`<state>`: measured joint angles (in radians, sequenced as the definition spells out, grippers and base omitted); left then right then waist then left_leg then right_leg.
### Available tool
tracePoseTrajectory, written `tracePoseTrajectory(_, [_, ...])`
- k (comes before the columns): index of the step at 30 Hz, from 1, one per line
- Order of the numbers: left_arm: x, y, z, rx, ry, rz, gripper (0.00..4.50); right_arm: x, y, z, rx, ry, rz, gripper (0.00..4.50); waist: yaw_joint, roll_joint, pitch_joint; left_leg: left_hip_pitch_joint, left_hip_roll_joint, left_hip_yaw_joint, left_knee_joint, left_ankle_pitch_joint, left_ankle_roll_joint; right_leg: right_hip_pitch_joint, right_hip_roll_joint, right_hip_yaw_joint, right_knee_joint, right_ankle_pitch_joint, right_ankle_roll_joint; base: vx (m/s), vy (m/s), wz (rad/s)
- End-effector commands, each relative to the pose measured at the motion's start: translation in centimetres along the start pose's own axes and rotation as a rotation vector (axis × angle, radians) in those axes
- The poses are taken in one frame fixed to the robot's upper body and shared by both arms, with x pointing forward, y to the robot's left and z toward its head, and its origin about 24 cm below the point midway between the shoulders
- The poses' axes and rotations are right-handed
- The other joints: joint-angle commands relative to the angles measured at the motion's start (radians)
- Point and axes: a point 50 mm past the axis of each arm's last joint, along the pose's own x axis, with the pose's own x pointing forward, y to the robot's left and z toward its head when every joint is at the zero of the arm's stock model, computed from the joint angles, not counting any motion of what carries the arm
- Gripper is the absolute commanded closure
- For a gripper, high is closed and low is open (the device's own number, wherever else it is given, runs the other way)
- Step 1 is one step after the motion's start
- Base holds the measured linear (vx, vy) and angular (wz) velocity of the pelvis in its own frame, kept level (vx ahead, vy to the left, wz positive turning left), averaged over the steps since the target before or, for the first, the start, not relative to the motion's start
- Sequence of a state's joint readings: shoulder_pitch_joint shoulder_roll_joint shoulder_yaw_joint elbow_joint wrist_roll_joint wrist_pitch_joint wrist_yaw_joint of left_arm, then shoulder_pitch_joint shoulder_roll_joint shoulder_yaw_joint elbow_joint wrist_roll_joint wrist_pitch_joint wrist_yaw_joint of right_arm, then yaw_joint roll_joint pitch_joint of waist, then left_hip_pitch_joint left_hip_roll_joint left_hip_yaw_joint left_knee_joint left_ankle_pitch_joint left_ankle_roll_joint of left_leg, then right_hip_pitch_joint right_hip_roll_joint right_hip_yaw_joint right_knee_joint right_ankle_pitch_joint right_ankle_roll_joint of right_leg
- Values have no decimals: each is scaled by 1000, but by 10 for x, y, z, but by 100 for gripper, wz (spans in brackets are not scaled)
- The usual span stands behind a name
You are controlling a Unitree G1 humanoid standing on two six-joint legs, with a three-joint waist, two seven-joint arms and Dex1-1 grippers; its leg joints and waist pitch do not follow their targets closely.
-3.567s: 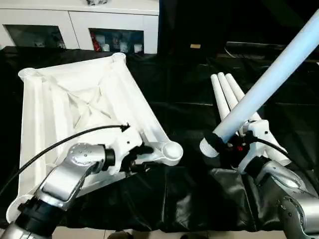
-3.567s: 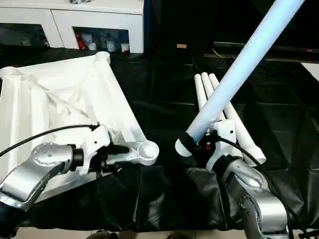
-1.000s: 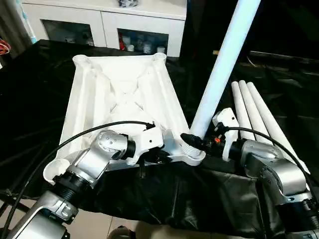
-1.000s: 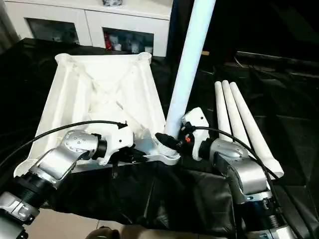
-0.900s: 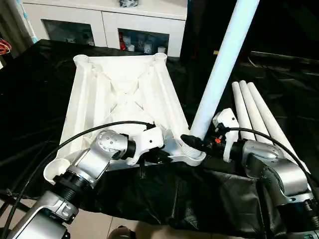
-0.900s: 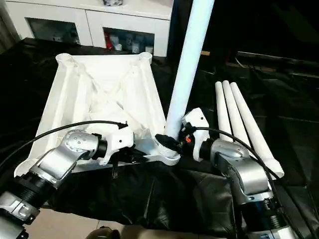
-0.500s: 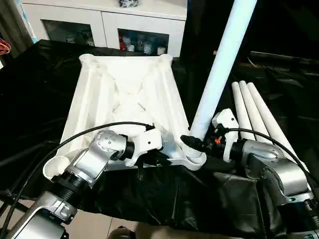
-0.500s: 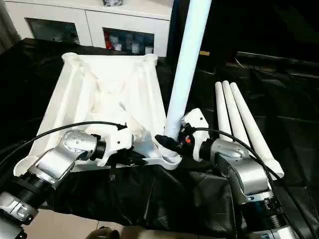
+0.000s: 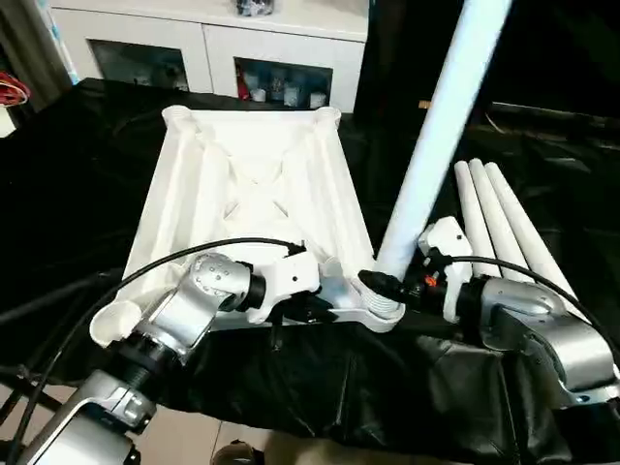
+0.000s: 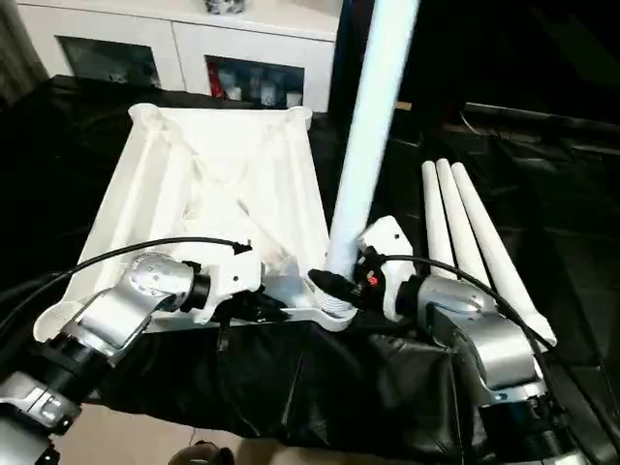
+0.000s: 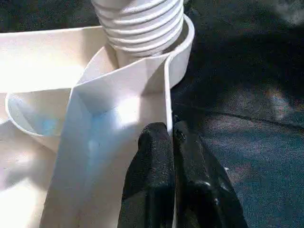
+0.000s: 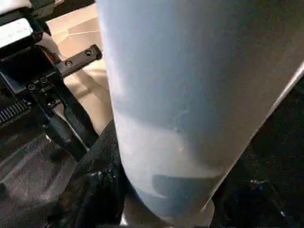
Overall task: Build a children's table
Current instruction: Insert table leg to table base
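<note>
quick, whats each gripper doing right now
Left gripper: shut on a thin rib of the table top beside the corner socket.
Right gripper: closed around the upright leg standing in that socket.

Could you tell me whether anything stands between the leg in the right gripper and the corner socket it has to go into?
Nothing visible does. The leg, held by the right gripper, already has its threaded end in the corner socket of the tabletop; the left gripper pinches the rim beside it.

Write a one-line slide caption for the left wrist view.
Left gripper pinches the table top's edge wall beside the corner socket, where a leg's threaded end sits.
</note>
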<state>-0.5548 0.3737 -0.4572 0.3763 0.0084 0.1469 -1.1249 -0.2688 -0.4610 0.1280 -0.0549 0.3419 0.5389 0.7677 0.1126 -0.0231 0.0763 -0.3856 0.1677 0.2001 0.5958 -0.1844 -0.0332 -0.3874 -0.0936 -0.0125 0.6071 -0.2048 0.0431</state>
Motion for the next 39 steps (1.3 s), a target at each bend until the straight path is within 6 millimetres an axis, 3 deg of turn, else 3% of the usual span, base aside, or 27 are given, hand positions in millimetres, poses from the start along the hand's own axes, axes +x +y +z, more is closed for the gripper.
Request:
tracePoseTrajectory(1, [2,3,5,27,0,23,450,-2,2,-22,65,101,0,258,-14,5,-42,39,65,-40,-106,-440,-77,-6,-58,33,-99,-440,-159,0,0,0])
tracePoseTrajectory(9, [0,9,5,28,0,59,450,-2,-1,-22,62,107,-17,258,-13,3,-45,36,66,-37,-106,-405,-71,-4,-58,33,-97,-391,-170,0,0,0])
tracePoseTrajectory(18, [-5,15,6,24,-2,77,450,-3,-4,-22,63,105,-25,258,-14,6,-46,33,66,-40,-109,-407,-75,-3,-60,33,-97,-404,-166,0,0,0])
tracePoseTrajectory(25, [-7,17,4,26,6,90,450,-3,-4,-21,62,96,-33,258,-14,1,-48,29,67,-36,-109,-361,-62,3,-59,32,-93,-353,-179,0,0,0])
tracePoseTrajectory(32, [-10,15,2,22,8,77,450,-3,-6,-6,68,11,-16,258,-14,-1,-50,28,68,-37,-108,-353,-55,4,-62,32,-94,-379,-181,0,0,0])
tracePoseTrajectory(39, [-14,16,-1,16,21,93,450,-3,-7,-5,63,9,-15,258,-18,1,-58,23,66,-30,-102,-269,-35,12,-57,29,-80,-244,-213,0,0,0])
